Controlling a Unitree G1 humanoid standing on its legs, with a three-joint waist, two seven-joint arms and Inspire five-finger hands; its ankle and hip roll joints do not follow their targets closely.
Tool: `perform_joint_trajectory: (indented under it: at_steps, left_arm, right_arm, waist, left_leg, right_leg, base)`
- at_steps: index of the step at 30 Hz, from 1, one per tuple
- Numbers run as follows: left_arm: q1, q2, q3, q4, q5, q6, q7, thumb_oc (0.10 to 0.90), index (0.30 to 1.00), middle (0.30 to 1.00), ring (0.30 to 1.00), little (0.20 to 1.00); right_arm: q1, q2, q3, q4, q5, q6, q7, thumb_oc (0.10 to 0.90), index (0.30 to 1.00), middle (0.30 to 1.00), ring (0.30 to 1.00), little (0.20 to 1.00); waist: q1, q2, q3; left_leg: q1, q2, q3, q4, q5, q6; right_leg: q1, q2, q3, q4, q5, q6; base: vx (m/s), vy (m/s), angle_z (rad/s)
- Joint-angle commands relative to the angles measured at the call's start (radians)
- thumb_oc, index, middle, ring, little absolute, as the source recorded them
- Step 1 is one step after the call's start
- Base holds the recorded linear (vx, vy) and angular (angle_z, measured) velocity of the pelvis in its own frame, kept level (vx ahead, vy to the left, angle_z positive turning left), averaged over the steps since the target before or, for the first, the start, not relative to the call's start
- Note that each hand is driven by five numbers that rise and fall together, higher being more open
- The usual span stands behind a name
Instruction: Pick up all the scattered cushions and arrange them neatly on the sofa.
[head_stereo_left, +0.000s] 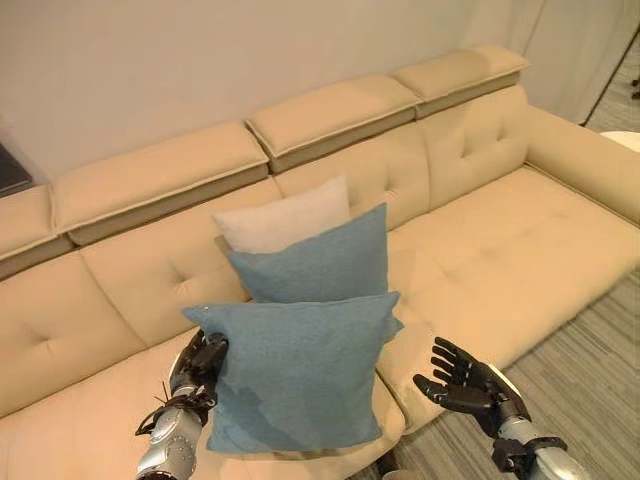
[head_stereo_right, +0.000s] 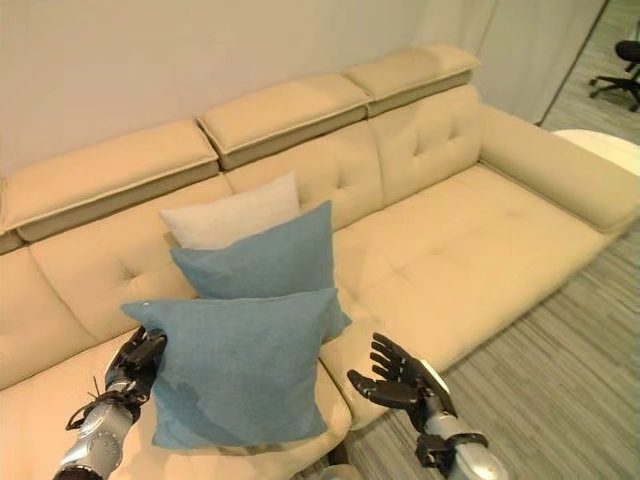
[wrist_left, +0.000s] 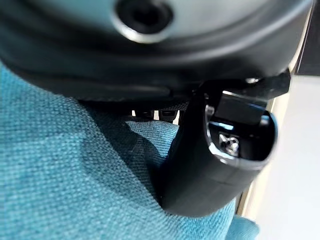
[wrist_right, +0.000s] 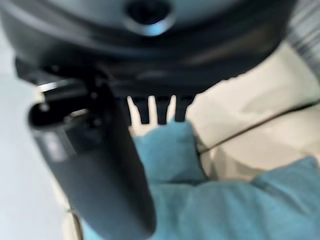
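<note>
Three cushions stand in a row on the beige sofa (head_stereo_left: 500, 240), leaning back one behind the other. A cream cushion (head_stereo_left: 285, 218) is at the back, a blue cushion (head_stereo_left: 320, 262) in the middle and a second blue cushion (head_stereo_left: 300, 375) at the front, near the seat's edge. My left hand (head_stereo_left: 200, 365) is at the front cushion's left edge. Its thumb (wrist_left: 210, 160) lies on the blue fabric (wrist_left: 60, 190) and its open fingers are behind it. My right hand (head_stereo_left: 465, 385) hovers open to the cushion's right, apart from it, palm turned towards it.
The sofa seat to the right of the cushions is bare up to the armrest (head_stereo_left: 590, 160). Grey striped carpet (head_stereo_left: 590, 360) runs along the sofa's front. A white round table (head_stereo_right: 610, 145) and an office chair (head_stereo_right: 625, 55) stand at the far right.
</note>
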Motion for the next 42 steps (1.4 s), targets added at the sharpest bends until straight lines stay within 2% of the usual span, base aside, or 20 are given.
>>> perform_joint_trajectory:
  at_steps: [1,4,7,9,20,21,22,23,26,30,32,33,34,36,37,38,39,40,41,42]
  left_arm:
    - [-0.098,-0.025,-0.068,0.064,0.015,0.005,-0.088,0.800,0.900,0.900,0.900,0.900]
    - [-0.135,-0.050,-0.088,0.121,0.041,0.003,-0.064,0.800,0.900,0.900,0.900,0.900]
    - [-0.147,-0.063,-0.106,0.145,0.060,0.007,-0.058,0.800,0.900,0.900,0.900,0.900]
    - [-0.171,-0.082,-0.143,0.193,0.095,0.015,-0.056,0.800,0.900,0.900,0.900,0.900]
    - [-0.327,-0.154,-0.308,0.227,0.133,0.012,-0.028,0.800,0.900,0.900,0.900,0.900]
    - [-0.343,-0.161,-0.315,0.235,0.134,0.011,-0.025,0.762,0.844,0.844,0.844,0.844]
    - [-0.350,-0.168,-0.328,0.234,0.141,0.012,-0.027,0.624,0.636,0.636,0.636,0.636]
    - [-0.344,-0.172,-0.338,0.226,0.142,0.013,-0.034,0.400,0.300,0.300,0.300,0.300]
    - [-0.330,-0.191,-0.356,0.196,0.135,0.017,-0.061,0.400,0.300,0.300,0.300,0.300]
    - [-0.290,-0.185,-0.360,0.098,0.096,0.003,-0.077,0.400,0.300,0.300,0.300,0.300]
    - [-0.274,-0.165,-0.366,0.028,0.088,-0.008,-0.071,0.400,0.300,0.300,0.300,0.300]
    - [-0.251,-0.130,-0.351,-0.068,0.079,-0.029,-0.064,0.400,0.300,0.300,0.300,0.300]
    - [-0.244,-0.122,-0.359,-0.104,0.075,-0.029,-0.062,0.400,0.300,0.300,0.300,0.300]
    - [-0.217,-0.102,-0.349,-0.150,0.072,-0.026,-0.077,0.400,0.300,0.300,0.300,0.300]
    - [-0.217,-0.102,-0.349,-0.150,0.072,-0.026,-0.077,0.400,0.300,0.300,0.300,0.300]
    - [-0.175,-0.089,-0.350,-0.190,0.072,-0.026,-0.072,0.400,0.300,0.300,0.300,0.300]
    - [-0.174,-0.089,-0.351,-0.192,0.072,-0.026,-0.071,0.400,0.300,0.300,0.300,0.300]
    - [-0.174,-0.102,-0.361,-0.202,0.067,-0.020,-0.069,0.400,0.300,0.300,0.300,0.300]
    - [-0.190,-0.110,-0.387,-0.221,0.087,-0.027,-0.066,0.400,0.300,0.300,0.300,0.300]
    - [-0.194,-0.113,-0.391,-0.230,0.093,-0.027,-0.059,0.400,0.300,0.300,0.300,0.300]
  right_arm:
    - [-0.102,0.008,-0.016,-0.046,-0.001,-0.082,0.035,0.800,0.900,0.900,0.900,0.900]
    - [-0.232,0.088,0.019,0.074,-0.020,-0.097,-0.036,0.800,0.900,0.900,0.900,0.900]
    - [-0.296,0.131,0.057,0.139,0.006,-0.105,-0.045,0.800,0.900,0.900,0.900,0.900]
    - [-0.384,0.188,0.146,0.236,0.048,-0.094,-0.047,0.800,0.900,0.900,0.900,0.900]
    - [-0.736,0.272,0.468,0.505,-0.031,-0.025,-0.025,0.800,0.900,0.900,0.900,0.900]
    - [-0.752,0.280,0.488,0.516,-0.033,-0.019,-0.021,0.800,0.900,0.900,0.900,0.900]
    - [-0.763,0.291,0.517,0.521,-0.041,-0.012,-0.003,0.800,0.900,0.900,0.900,0.900]
    - [-0.755,0.291,0.525,0.507,-0.047,-0.012,0.012,0.400,0.300,0.300,0.300,0.300]
    - [-0.710,0.299,0.528,0.528,-0.056,-0.021,0.029,0.400,0.300,0.300,0.300,0.300]
    - [-0.629,0.300,0.439,0.480,-0.004,-0.037,0.016,0.400,0.300,0.300,0.300,0.300]
    - [-0.598,0.284,0.378,0.412,0.016,-0.061,-0.012,0.400,0.300,0.300,0.300,0.300]
    - [-0.593,0.262,0.333,0.345,0.003,-0.083,-0.045,0.400,0.300,0.300,0.300,0.300]
    - [-0.583,0.255,0.308,0.321,0.001,-0.087,-0.057,0.400,0.300,0.300,0.300,0.300]
    - [-0.555,0.230,0.270,0.265,-0.020,-0.083,-0.069,0.400,0.300,0.300,0.300,0.300]
    - [-0.555,0.230,0.270,0.265,-0.020,-0.083,-0.069,0.400,0.300,0.300,0.300,0.300]
    - [-0.509,0.229,0.234,0.206,-0.023,-0.082,-0.070,0.400,0.300,0.300,0.300,0.300]
    - [-0.506,0.229,0.234,0.204,-0.023,-0.081,-0.071,0.400,0.300,0.300,0.300,0.300]
    - [-0.474,0.235,0.205,0.182,-0.010,-0.081,-0.073,0.400,0.300,0.300,0.300,0.300]
    - [-0.456,0.250,0.167,0.165,-0.005,-0.089,-0.091,0.400,0.300,0.300,0.300,0.300]
    - [-0.464,0.264,0.159,0.162,0.005,-0.098,-0.103,0.400,0.300,0.300,0.300,0.300]
  waist:
    - [-0.025,-0.039,-0.044]
    - [-0.014,-0.027,-0.045]
    - [-0.002,-0.022,-0.045]
    - [0.023,-0.017,-0.048]
    - [0.090,-0.004,-0.015]
    - [0.093,-0.005,-0.012]
    - [0.095,-0.007,-0.010]
    - [0.096,-0.010,-0.010]
    - [0.096,-0.019,-0.011]
    - [0.089,-0.027,-0.009]
    - [0.091,-0.037,0.013]
    - [0.102,-0.044,0.045]
    - [0.101,-0.047,0.046]
    - [0.088,-0.048,0.041]
    - [0.088,-0.048,0.041]
    - [0.077,-0.046,0.017]
    - [0.078,-0.046,0.017]
    - [0.068,-0.051,0.003]
    - [0.054,-0.069,-0.004]
    - [0.056,-0.071,0.000]
  left_leg:
    - [-0.030,0.042,-0.019,0.023,0.003,-0.022]
    - [-0.028,0.034,-0.018,0.022,0.000,-0.017]
    - [-0.029,0.030,-0.021,0.022,-0.001,-0.015]
    - [-0.032,0.024,-0.029,0.018,-0.003,-0.013]
    - [-0.083,0.017,-0.085,0.010,0.020,-0.018]
    - [-0.084,0.018,-0.089,0.010,0.022,-0.018]
    - [-0.082,0.020,-0.093,0.008,0.023,-0.018]
    - [-0.079,0.021,-0.094,0.007,0.022,-0.018]
    - [-0.063,0.024,-0.099,0.005,0.018,-0.018]
    - [-0.052,0.017,-0.109,0.021,0.002,-0.012]
    - [-0.106,0.011,-0.149,0.126,-0.021,-0.007]
    - [-0.148,-0.004,-0.253,0.240,-0.054,-0.031]
    - [-0.150,-0.001,-0.288,0.270,-0.059,-0.049]
    - [-0.106,0.065,-0.286,0.294,-0.050,-0.070]
    - [-0.105,0.065,-0.285,0.294,-0.050,-0.070]
    - [-0.051,0.086,-0.355,0.263,-0.045,-0.080]
    - [-0.048,0.087,-0.354,0.262,-0.046,-0.080]
    - [-0.036,0.072,-0.384,0.238,-0.094,-0.079]
    - [-0.038,0.043,-0.366,0.244,-0.193,-0.068]
    - [-0.045,0.021,-0.350,0.261,-0.202,-0.061]
  right_leg:
    - [0.034,-0.088,0.023,0.076,-0.139,0.088]
    - [0.041,-0.092,0.023,0.063,-0.133,0.086]
    - [0.045,-0.096,0.018,0.055,-0.132,0.084]
    - [0.055,-0.101,0.009,0.043,-0.130,0.082]
    - [0.059,-0.109,-0.040,0.026,-0.129,0.077]
    - [0.062,-0.107,-0.044,0.026,-0.132,0.075]
    - [0.070,-0.105,-0.048,0.026,-0.135,0.073]
    - [0.076,-0.104,-0.050,0.026,-0.137,0.072]
    - [0.104,-0.102,-0.067,0.027,-0.144,0.070]
    - [0.116,-0.105,-0.065,0.045,-0.154,0.074]
    - [0.090,-0.114,-0.045,0.091,-0.157,0.074]
    - [0.052,-0.121,-0.006,0.130,-0.156,0.073]
    - [0.029,-0.133,0.004,0.145,-0.151,0.074]
    - [-0.002,-0.170,0.015,0.173,-0.141,0.087]
    - [-0.001,-0.170,0.015,0.173,-0.141,0.087]
    - [-0.040,-0.191,0.041,0.199,-0.126,0.112]
    - [-0.038,-0.190,0.041,0.200,-0.128,0.112]
    - [-0.039,-0.223,0.040,0.195,-0.110,0.135]
    - [-0.051,-0.286,0.034,0.190,0.015,0.151]
    - [-0.071,-0.319,0.012,0.195,0.070,0.151]
  base:
    - [0.03,-0.011,-0.02]
    - [0.04,-0.010,-0.04]
    - [0.04,-0.013,-0.06]
    - [0.04,-0.017,0.03]
    - [-0.03,-0.012,0.11]
    - [-0.02,-0.028,0.20]
    - [0.01,-0.034,0.12]
    - [0.03,-0.035,0.05]
    - [0.04,-0.031,0.14]
    - [0.00,0.001,0.02]
    - [-0.19,0.076,0.00]
    - [-0.29,0.221,0.03]
    - [-0.30,0.349,-0.07]
    - [-0.17,0.354,-0.27]
    - [-0.14,0.486,-0.42]
    - [-0.08,0.323,-0.33]
    - [-0.12,0.501,-0.38]
    - [-0.14,0.383,-0.29]
    - [-0.22,0.534,-0.27]
    - [-0.18,0.357,-0.08]
